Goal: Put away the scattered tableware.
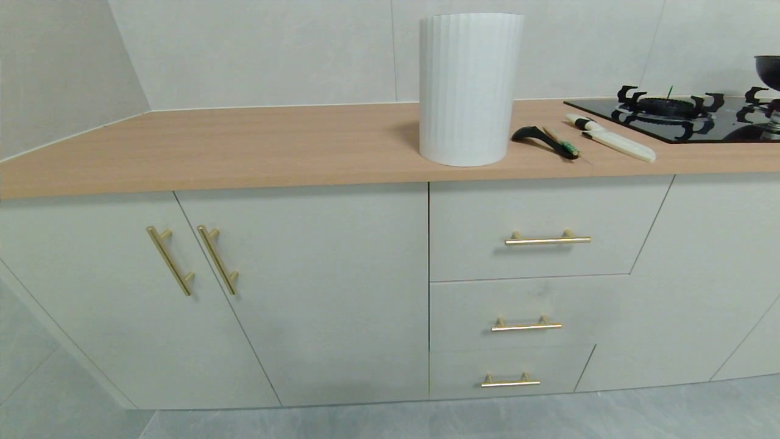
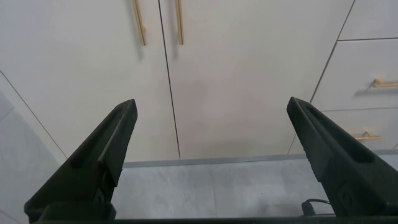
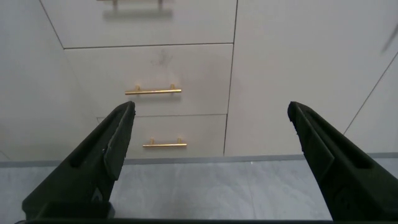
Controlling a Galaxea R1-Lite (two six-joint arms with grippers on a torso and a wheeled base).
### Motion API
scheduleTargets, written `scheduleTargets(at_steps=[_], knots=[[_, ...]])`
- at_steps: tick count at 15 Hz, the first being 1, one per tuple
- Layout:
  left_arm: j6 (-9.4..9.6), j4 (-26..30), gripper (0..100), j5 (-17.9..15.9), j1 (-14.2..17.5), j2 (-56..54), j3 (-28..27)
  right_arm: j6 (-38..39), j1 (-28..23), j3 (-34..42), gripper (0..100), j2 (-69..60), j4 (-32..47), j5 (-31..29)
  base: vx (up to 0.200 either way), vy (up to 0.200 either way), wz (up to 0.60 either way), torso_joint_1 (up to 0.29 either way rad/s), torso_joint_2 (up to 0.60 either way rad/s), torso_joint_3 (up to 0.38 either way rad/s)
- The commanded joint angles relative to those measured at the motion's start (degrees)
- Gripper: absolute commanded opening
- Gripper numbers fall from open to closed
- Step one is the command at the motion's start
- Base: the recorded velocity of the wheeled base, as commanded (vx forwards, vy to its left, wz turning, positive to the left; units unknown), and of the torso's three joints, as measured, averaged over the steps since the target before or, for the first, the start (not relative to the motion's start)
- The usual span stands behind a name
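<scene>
Your left gripper (image 2: 211, 106) and right gripper (image 3: 211, 107) were wide open and empty, low before the cabinets (image 1: 304, 274); the spoon (image 1: 544, 139) and knife (image 1: 612, 139) lay well above on the counter (image 1: 244, 146), right of the canister (image 1: 469, 91).

Head camera looks down over the counter (image 1: 244, 146). Wrist cameras hang low, left facing the doors (image 2: 249, 74), right the drawers (image 3: 149, 68) (both in the head view too).

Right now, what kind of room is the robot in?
Most likely a home kitchen: a wooden countertop over pale cabinet drawers with brass bar handles, a black glass gas hob, and a white-bladed knife lying beside it.
</scene>
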Motion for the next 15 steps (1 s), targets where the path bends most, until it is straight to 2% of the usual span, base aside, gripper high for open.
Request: scheduleTargets(at_steps=[1, 6, 8, 9, 12, 15], knots=[[-0.01, -0.01, 100, 0.00, -0.05, 0.02, 0.01, -0.09, 0.01, 0.00, 100, 0.09, -0.02, 0.10, 0.000, 0.000, 0.00, 0.000, 0.00, 0.000], [-0.01, -0.01, 100, 0.00, 0.04, 0.02, 0.01, -0.71, 0.01, -0.09, 100, 0.00, -0.64, -0.07, 0.000, 0.000, 0.00, 0.000, 0.00, 0.000], [-0.01, -0.01, 100, 0.00, -0.05, 0.02, 0.01, 0.52, 0.01, -3.69, 100, 0.09, -3.27, 0.54, 0.000, 0.000, 0.00, 0.000, 0.00, 0.000], [-0.01, -0.01, 100, 0.00, 0.04, 0.02, 0.01, 0.52, 0.01, -4.31, 100, 1.05, -1.34, 1.24, 0.000, 0.000, 0.00, 0.000, 0.00, 0.000], [-0.01, -0.01, 100, 0.00, -0.05, 0.02, 0.01, 0.52, 1.24, -5.98, 100, 10.28, 0.16, 5.64, 0.000, 0.000, 0.00, 0.000, 0.00, 0.000], [-0.01, -0.01, 100, 0.00, -0.05, 0.02, 0.01, 0.34, 4.40, -12.57, 100, 25.14, 0.07, 7.66, 0.000, 0.000, 0.00, 0.000, 0.00, 0.000]])
